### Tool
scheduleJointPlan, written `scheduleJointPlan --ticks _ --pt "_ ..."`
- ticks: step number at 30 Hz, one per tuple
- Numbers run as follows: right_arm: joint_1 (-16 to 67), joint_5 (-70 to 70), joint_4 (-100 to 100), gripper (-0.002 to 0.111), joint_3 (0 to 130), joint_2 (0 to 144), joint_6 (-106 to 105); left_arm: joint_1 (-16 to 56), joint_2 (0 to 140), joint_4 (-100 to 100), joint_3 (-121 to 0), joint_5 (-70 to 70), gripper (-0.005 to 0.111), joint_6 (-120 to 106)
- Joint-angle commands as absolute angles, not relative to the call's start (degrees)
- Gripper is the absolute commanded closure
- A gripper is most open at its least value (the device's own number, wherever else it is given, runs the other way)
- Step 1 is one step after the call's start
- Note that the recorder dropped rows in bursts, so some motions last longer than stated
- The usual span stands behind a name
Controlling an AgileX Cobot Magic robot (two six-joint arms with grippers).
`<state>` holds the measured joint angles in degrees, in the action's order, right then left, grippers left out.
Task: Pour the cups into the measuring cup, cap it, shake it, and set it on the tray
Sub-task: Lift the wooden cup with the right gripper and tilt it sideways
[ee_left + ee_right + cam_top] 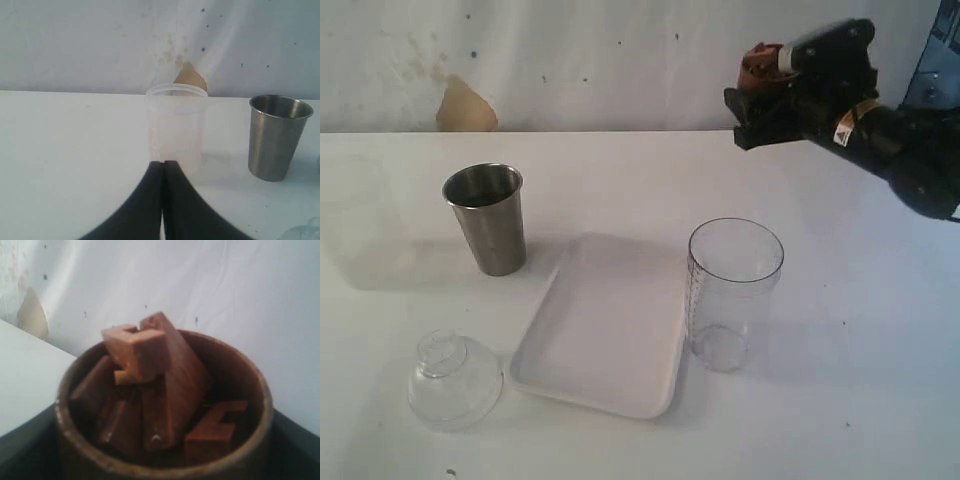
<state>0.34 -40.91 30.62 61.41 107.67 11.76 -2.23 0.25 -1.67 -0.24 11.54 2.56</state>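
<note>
Operator: Report the pose of each arm.

Technician: The right arm enters from the right side of the exterior view. It is raised well above the counter (840, 380), with its forearm angled toward the wall (570, 50). The right end effector (760, 100) is clamped on the wooden cup (760, 65), with one dark finger on each side of the cup body. The left end effector (162, 167) shows only in its own wrist view. Its two black fingers are pressed together and hold nothing. It is well above the counter and faces a frosted translucent cup (176, 127).

Operator: Describe the task items.

Technician: The wooden cup is round, dark brown and thick-rimmed, and it is loaded with angular reddish-brown wooden blocks (150, 385). The steel tumbler (488, 218) is tapered with a brushed finish. It stands upright beyond the far left corner of the tray (600, 330) and apart from it. The tray is flat, white and rectangular, with rounded corners and a low rim. The measuring cup (732, 295) is a tall clear cylinder with printed marks. It stands upright and uncapped just beside the tray's right edge. The clear domed lid (453, 380) lies on the counter near the tray's near left corner.
</note>
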Motion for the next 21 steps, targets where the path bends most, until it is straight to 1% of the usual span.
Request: scheduleJointPlan --ticks 1,6,13,17,21 --pt "-0.14 -35.77 35.48 0.108 60.57 99.94 14.36 -2.19 0.0 -1.1 0.0 10.79 0.107 2.7" --pt "-0.14 -30.22 46.74 0.108 60.51 94.0 20.52 -2.19 0.0 -1.1 0.0 10.79 0.107 2.7" --pt "-0.14 -29.08 64.37 0.108 59.92 87.49 40.7 -2.19 0.0 -1.1 0.0 10.79 0.107 2.7" --pt "-0.44 -30.22 66.14 0.108 57.0 83.21 41.2 -2.19 0.0 -1.1 0.0 10.79 0.107 2.7" --pt "-2.91 -33.45 69.4 0.108 53.61 79.91 41.33 -2.19 0.0 -1.1 0.0 10.79 0.107 2.7"
